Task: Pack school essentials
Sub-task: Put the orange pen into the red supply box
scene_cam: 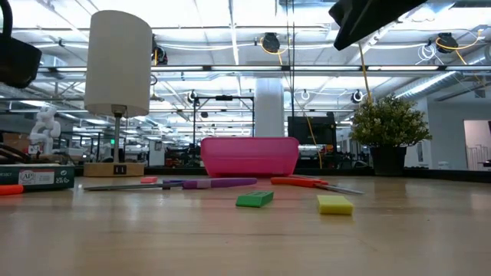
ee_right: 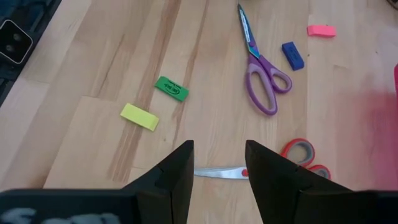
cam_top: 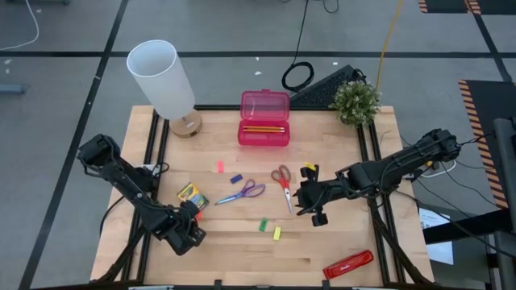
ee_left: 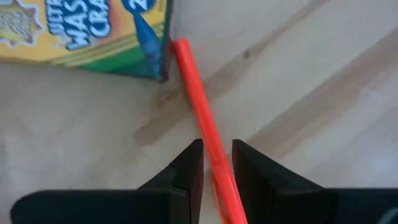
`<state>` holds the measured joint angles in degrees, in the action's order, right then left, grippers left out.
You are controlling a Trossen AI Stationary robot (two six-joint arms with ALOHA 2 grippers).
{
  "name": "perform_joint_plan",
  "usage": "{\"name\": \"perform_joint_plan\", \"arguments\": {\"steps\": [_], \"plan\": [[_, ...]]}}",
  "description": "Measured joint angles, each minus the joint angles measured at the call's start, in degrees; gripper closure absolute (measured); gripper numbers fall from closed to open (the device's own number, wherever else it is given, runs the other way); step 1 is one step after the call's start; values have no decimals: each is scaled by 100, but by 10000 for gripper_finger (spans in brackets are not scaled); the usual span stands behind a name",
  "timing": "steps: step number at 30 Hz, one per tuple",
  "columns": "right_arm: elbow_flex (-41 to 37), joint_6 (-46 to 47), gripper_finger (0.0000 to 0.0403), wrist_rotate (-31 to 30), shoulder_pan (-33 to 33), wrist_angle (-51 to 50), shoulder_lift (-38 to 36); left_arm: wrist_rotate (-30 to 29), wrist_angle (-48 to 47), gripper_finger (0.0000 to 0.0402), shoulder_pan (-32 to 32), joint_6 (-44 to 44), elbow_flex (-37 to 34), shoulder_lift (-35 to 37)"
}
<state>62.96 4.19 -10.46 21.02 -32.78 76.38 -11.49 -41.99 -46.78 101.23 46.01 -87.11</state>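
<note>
My left gripper (ee_left: pixel 217 163) is at the table's near left, just near of the yellow-green crayon box (cam_top: pixel 192 196), and is part open over an orange pencil (ee_left: pixel 194 93). My right gripper (cam_top: pixel 313 203) hovers open right of centre, over the blade of the red-handled scissors (ee_right: pixel 217 172). The purple-handled scissors (cam_top: pixel 242 192) lie flat mid-table. Around them lie a pink piece (cam_top: pixel 219 167), a blue piece (cam_top: pixel 236 179), a green piece (cam_top: pixel 263 225) and a yellow piece (cam_top: pixel 276 234). My left gripper has yet to pinch the orange pencil's shaft (ee_left: pixel 214 152) between its two fingers, which point down and come at it from above. The pencil runs slantwise through the gap. Its far end (ee_left: pixel 180 46) lies by the crayon box's corner (ee_left: pixel 163 71).
A translucent pink case (cam_top: pixel 264 118) with pencils inside stands at the far middle. A white lamp (cam_top: pixel 165 80) is far left and a small plant (cam_top: pixel 355 101) far right. A long red bar (cam_top: pixel 348 264) lies near the front right edge.
</note>
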Motion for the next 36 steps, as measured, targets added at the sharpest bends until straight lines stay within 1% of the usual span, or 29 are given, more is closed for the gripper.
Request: {"name": "perform_joint_plan", "arguments": {"steps": [4, 6, 9, 13, 18, 20, 22, 29, 31, 33, 36], "plan": [[0, -160, 264, 0, 0, 51, 0, -42, 144, 312, 17, -42, -59, 0], [0, -213, 264, -4, -2, 70, 0, -54, 126, 301, 22, -52, -59, 0], [0, -201, 264, -7, -2, 81, 0, -54, -137, 274, 26, -12, -59, -6], [0, -23, 264, -2, 0, 77, 0, -50, -159, 244, 57, -34, -59, -119], [0, 343, 264, -3, 34, -21, 0, 218, -20, 235, 148, -277, -49, -441], [0, 506, 264, -2, 75, -65, 0, 301, -20, 242, 204, -405, -29, -535], [0, 628, 264, -1, 139, -60, 0, 315, 5, 258, 255, -544, -32, -562], [0, 836, 264, -7, 383, -49, 0, 392, 77, 347, 371, -1036, -37, -568], [0, 863, 264, -11, 418, -46, 0, 435, 76, 366, 408, -1134, -37, -567], [0, 865, 264, -155, 430, -21, 2, 494, 69, 378, 435, -1232, -39, -519], [-117, 840, 264, -553, 420, 334, 2, 576, 17, 379, 488, -1403, 39, -437]]}}
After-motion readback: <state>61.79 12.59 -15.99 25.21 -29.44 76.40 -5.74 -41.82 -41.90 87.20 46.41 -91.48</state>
